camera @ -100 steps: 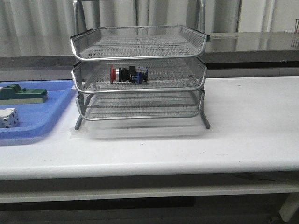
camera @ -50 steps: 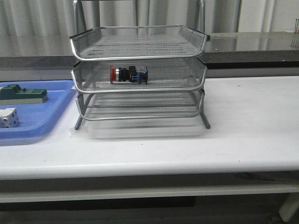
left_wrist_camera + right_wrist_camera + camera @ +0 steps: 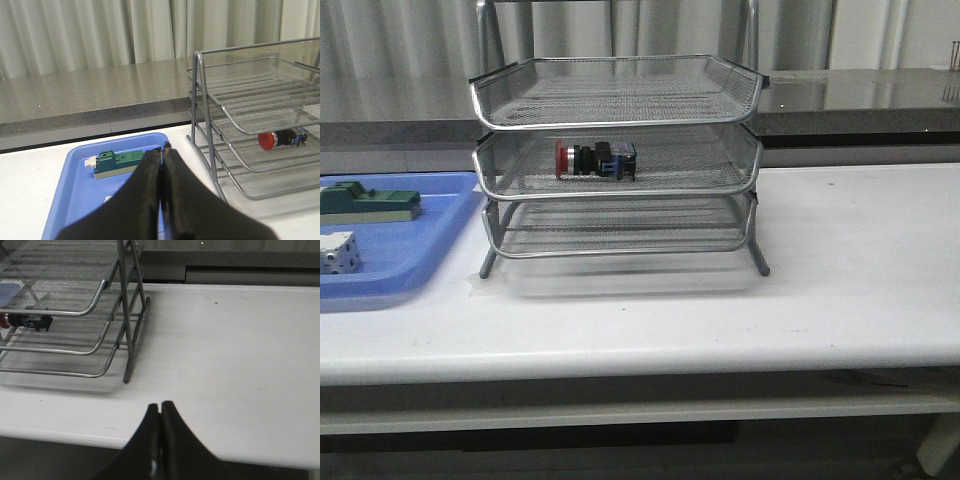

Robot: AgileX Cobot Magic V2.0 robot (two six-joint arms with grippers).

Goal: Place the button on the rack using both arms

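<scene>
The button (image 3: 596,160), with red cap, black collar and blue rear block, lies on its side in the middle tray of the silver wire-mesh rack (image 3: 620,200). It also shows in the left wrist view (image 3: 280,138) and in the right wrist view (image 3: 27,320). Neither arm shows in the front view. My left gripper (image 3: 163,148) is shut and empty, held over the blue tray (image 3: 75,200) beside the rack (image 3: 235,165). My right gripper (image 3: 160,405) is shut and empty, over the table's front edge, apart from the rack (image 3: 125,340).
The blue plastic tray (image 3: 410,255) sits left of the rack and holds a green flat block (image 3: 370,203) and a white cube-like block (image 3: 338,251). The green block also shows in the left wrist view (image 3: 117,162). A grey counter (image 3: 860,95) runs behind the white table (image 3: 860,260).
</scene>
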